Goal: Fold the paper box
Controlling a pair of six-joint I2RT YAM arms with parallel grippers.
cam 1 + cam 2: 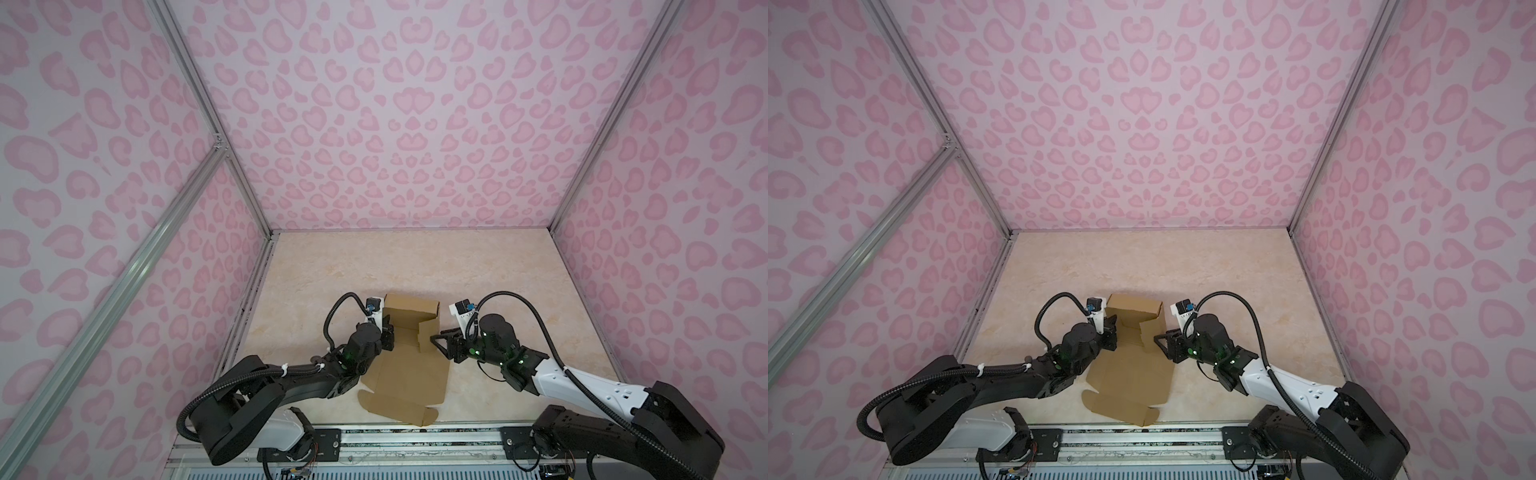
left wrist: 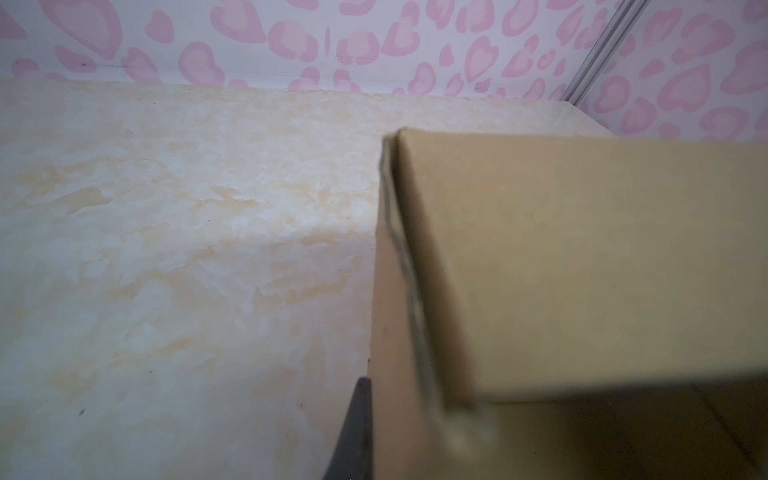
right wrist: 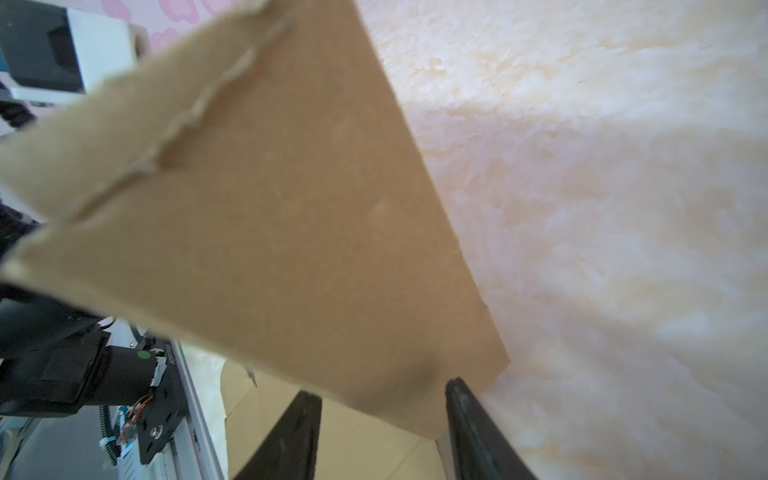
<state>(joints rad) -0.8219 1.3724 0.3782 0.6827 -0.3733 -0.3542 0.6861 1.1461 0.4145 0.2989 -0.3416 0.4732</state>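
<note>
Brown kraft cardboard makes up the paper box (image 1: pixel 409 374), which lies half formed on the cream marbled surface (image 1: pixel 415 266), midway between left and right and toward the near edge. Its near part lies flat on the surface and ends in a tabbed flap (image 1: pixel 419 413) close to the metal rail (image 1: pixel 415 436). Its far part stands up: a far wall (image 1: pixel 411 308) folded over on itself, and a right panel (image 1: pixel 428 334) raised upright.

At the box's left side, the left end effector (image 1: pixel 388 328) is closed tight. In the left wrist view one dark finger (image 2: pixel 353 428) lies against the outside of the raised left wall (image 2: pixel 395 332). The other finger is hidden behind the cardboard, so the end effector appears to pinch that wall.

At the box's right side, the right end effector (image 1: pixel 435 338) points left at the raised right panel. In the right wrist view its two dark fingers (image 3: pixel 469 428) stand roughly half apart. The panel's lower edge sits between them and its corner is just beside one finger; whether they touch cannot be told. The end effector grips nothing.

Pink patterned walls (image 1: pixel 415 124) enclose the surface on the left, right and far sides.
</note>
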